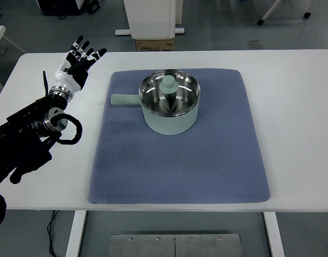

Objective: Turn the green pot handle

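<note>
A pale green pot (170, 123) with a shiny steel inside stands on the far half of a blue-grey mat (177, 160). Its green handle (124, 99) sticks out to the left, and a green knob (169, 83) stands on top of the pot's clear lid. My left hand (79, 61) is over the white table at the far left, off the mat, with fingers spread and holding nothing. It is well left of the handle and a little beyond it. The black left forearm (30, 136) runs in from the left edge.
The white table (297, 107) surrounds the mat on all sides. Beyond the far edge stand a white cabinet base (152, 19) and a cardboard box (154, 44) on the floor.
</note>
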